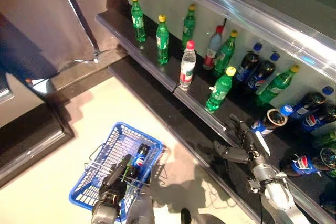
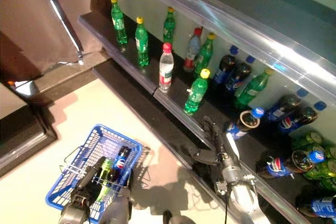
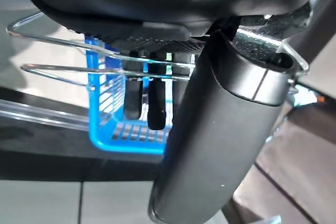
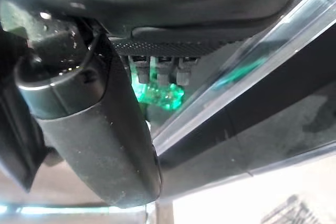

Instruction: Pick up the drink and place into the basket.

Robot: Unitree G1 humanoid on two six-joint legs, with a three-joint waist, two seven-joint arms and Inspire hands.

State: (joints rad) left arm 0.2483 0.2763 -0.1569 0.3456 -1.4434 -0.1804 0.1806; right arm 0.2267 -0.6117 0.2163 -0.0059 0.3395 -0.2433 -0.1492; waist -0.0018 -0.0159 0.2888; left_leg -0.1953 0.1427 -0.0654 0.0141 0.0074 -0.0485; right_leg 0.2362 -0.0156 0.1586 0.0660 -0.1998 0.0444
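Observation:
My left hand (image 1: 116,174) is shut on the thin wire handles (image 3: 63,69) of the blue basket (image 1: 142,134), which hangs low at the left above the floor. A dark cola bottle (image 1: 139,158) and a green bottle (image 2: 105,174) lie in it. My right hand (image 1: 241,148) is open and empty at the front edge of the dark shelf (image 1: 157,69). It is just below and right of a yellow-capped green bottle (image 1: 219,90), apart from it. In the right wrist view the fingers (image 4: 157,72) point toward that green bottle (image 4: 157,95).
The shelf holds upright green bottles, a clear water bottle (image 1: 187,65) with a pink cap, and dark cola bottles (image 1: 257,72). More cola bottles (image 1: 268,121) stand upright at the right. A clear rail runs along the shelf front. A dark step (image 1: 31,135) borders the cream floor at the left.

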